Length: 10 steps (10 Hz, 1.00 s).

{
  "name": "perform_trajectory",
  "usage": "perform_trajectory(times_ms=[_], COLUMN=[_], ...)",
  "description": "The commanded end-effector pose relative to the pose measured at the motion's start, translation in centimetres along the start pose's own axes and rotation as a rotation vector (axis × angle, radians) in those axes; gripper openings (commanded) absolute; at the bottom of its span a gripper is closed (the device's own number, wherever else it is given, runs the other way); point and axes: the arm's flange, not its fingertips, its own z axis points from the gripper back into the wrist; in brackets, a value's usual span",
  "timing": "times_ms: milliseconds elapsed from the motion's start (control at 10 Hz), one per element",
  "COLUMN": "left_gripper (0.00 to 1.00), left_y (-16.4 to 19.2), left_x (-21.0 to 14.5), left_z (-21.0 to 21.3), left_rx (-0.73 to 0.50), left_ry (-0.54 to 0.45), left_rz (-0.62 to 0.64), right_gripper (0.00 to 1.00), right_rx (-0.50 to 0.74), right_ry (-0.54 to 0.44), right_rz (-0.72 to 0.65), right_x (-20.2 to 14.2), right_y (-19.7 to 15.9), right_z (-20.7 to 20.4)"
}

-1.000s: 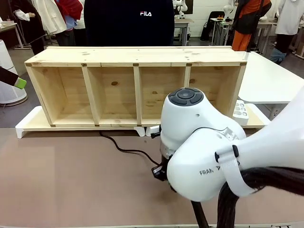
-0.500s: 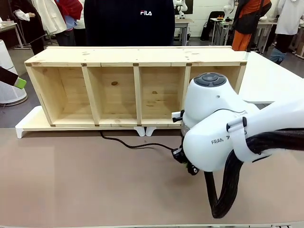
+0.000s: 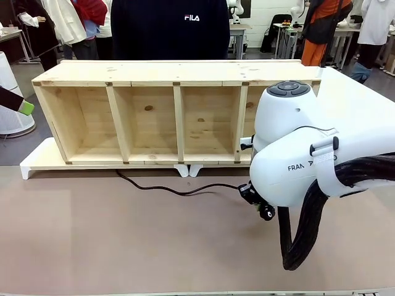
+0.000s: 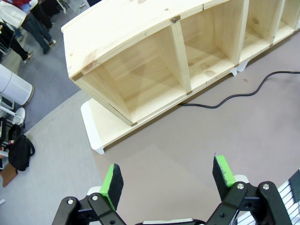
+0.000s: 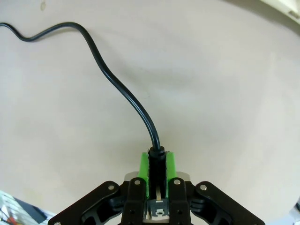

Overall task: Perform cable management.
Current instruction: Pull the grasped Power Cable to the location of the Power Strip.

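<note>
**Black cord clamped at the plug; pull to be kept low and straight**

Judged as mid-draw of the cable point(image 3: 179, 190) over the brown table point(image 3: 92, 246), along the front of the wooden shelf point(image 3: 173, 111).

- Keep the pull parallel to the shelf's front edge and close to the table surface, so as not to lift slack against the shelf.
- Watch the cord's far end, tucked under the shelf's lower front edge. Assessed as the likely snag point.
- Ease off once the loose bends are drawn flat, and avoid jerking a taut cord.
- Hold the clamp on the chunky plug end point(image 5: 157, 157), not the thin cord, to prevent slip.

Pose:

- Right arm point(image 3: 296, 166) reaching low over the table's right half, wrist pointed down.
- Left gripper point(image 4: 168, 176) held high above the table near the shelf's left end, spread wide, holding nothing.
- Right gripper point(image 5: 157, 169) closed tight on the plug end.
- Green pads point(image 5: 144, 166) pressed flat on both sides of the plug, cord trailing ahead in a loose S.
</note>
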Motion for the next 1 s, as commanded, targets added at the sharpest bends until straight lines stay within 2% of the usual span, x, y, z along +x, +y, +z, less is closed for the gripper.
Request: perform_trajectory(times_ms=[0,100,700,900], left_gripper=[1.00,1.00,1.00,1.00], left_y=[0.1,0.1,0.1,0.1], left_x=[0.1,0.1,0.1,0.1], left_z=[-0.1,-0.1,-0.1,-0.1], left_rx=[0.003,0.003,0.003,0.003], left_ry=[-0.006,-0.006,-0.006,-0.006], left_rz=[0.001,0.001,0.001,0.001], right_gripper=[0.16,0.16,0.16,0.16], right_rx=[0.012,0.000,-0.002,-0.042], right_ry=[-0.024,0.000,-0.002,0.022], right_rz=[0.014,0.000,0.004,-0.081], right_x=[-10.2,0.0,-0.1,-0.6], right_y=[-3.6,0.0,0.1,-4.1], right_z=[-2.4,0.0,0.2,-0.5])
